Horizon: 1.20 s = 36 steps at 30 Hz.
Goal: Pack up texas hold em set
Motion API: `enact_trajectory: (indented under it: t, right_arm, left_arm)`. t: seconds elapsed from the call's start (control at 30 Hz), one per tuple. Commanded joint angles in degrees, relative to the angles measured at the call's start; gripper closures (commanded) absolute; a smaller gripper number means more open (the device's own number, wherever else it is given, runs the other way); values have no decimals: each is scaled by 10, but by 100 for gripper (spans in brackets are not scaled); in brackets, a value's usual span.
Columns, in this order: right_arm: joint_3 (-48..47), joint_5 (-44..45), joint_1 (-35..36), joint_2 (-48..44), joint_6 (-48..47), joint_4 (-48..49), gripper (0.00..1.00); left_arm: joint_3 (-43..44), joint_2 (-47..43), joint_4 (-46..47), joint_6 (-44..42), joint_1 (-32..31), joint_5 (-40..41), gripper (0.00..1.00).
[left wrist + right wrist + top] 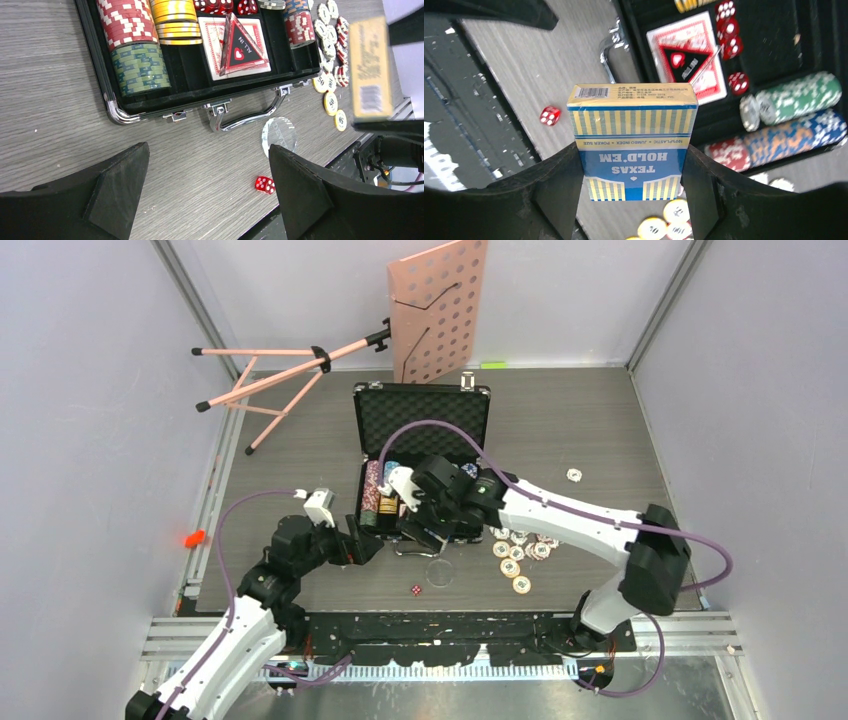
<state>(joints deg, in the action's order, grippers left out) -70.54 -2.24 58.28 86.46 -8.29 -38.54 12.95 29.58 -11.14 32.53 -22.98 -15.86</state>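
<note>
Our right gripper grips the blue-and-yellow card deck above the near edge of the open case, mid-table, already holding chip stacks, cards and dice. Our left gripper hangs wide open, empty, at its near left. We judge it partway: loose chips to the right, a red die and clear disc lie out.

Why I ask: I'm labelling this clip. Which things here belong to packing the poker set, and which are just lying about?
Job: open case; card deck in the right gripper; loose chips beside the case; red die on the table; clear disc, probably.
Lying about: pink music stand; small orange object left of the table.
</note>
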Motion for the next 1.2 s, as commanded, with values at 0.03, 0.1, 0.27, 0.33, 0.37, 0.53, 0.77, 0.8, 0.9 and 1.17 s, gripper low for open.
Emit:
enact_trajectory:
  t: [0.03,0.1,0.27,0.33,0.37,0.53,0.77,0.8,0.9,1.17]
  right_arm:
    - [-87,-14,-43,74,-117,30,47]
    - [-118,-12,-64,103,-133,27,48]
    - [-191,-13,-100,161,-175,9,48]
    - [-208,-34,-112,179,-198,4,48]
    - [-213,-41,-122,187,-211,3,48]
    - [-259,-88,-155,228,-243,-1,46]
    - [-310,-62,-158,309,-280,-8,46]
    - [-314,-60,-158,320,-284,-8,46]
    - [-327,-55,-157,337,-292,-8,46]
    - [-361,-28,-158,374,-324,-28,36]
  left_arm:
    - [9,-13,22,-6,-1,5,8]
    - [9,-16,21,-5,-1,7,8]
    - [5,-22,25,-5,-1,-1,8]
    - [5,-21,28,-6,-1,-5,8]
    - [6,-20,28,-6,-1,-5,8]
    - [7,-16,30,-7,-1,-8,8]
    - [5,-24,29,-7,-1,-10,7]
    - [5,-24,29,-8,-1,-9,7]
    - [5,-24,28,-7,-1,-5,7]
    - [8,-16,26,-9,-1,-2,7]
